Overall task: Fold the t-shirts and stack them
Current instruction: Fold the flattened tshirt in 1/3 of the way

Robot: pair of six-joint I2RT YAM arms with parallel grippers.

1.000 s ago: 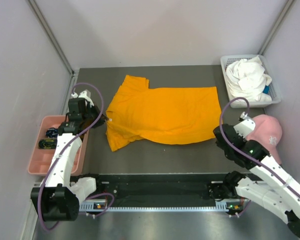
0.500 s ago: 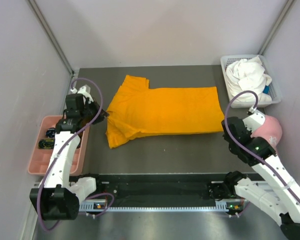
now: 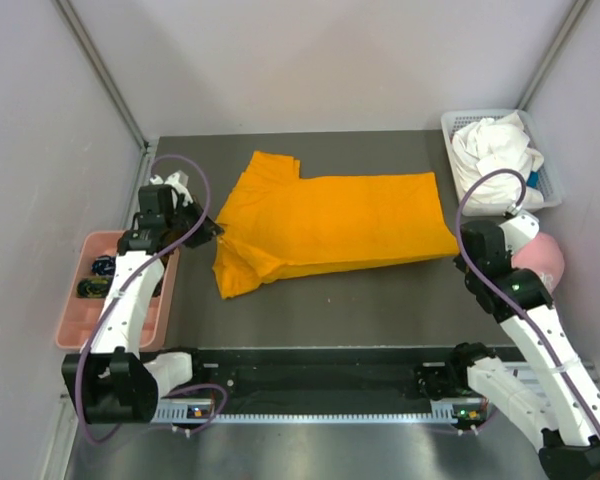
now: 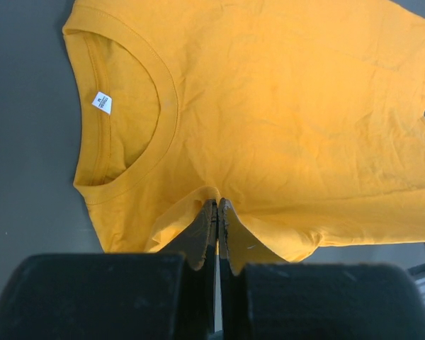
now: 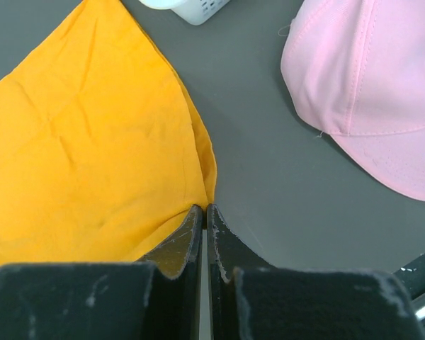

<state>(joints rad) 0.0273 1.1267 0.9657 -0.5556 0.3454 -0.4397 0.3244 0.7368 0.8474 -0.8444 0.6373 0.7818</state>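
Jaws clamped on cloth, the left gripper (image 4: 217,205) pinches a shoulder edge of the orange t-shirt (image 3: 330,225) and the right gripper (image 5: 204,209) its hem corner, stretching that edge between them, apparently for folding.

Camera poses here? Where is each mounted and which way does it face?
Top external: above and behind the arm bases, facing down at the table; both arms show, orange t-shirt between them.
Left wrist: on the left arm, facing down along the left gripper, shut on fabric beside the collar.
Right wrist: on the right arm, facing down along the right gripper, shut on the shirt's corner; pink cap beside.
Shared: all three see the orange t-shirt.
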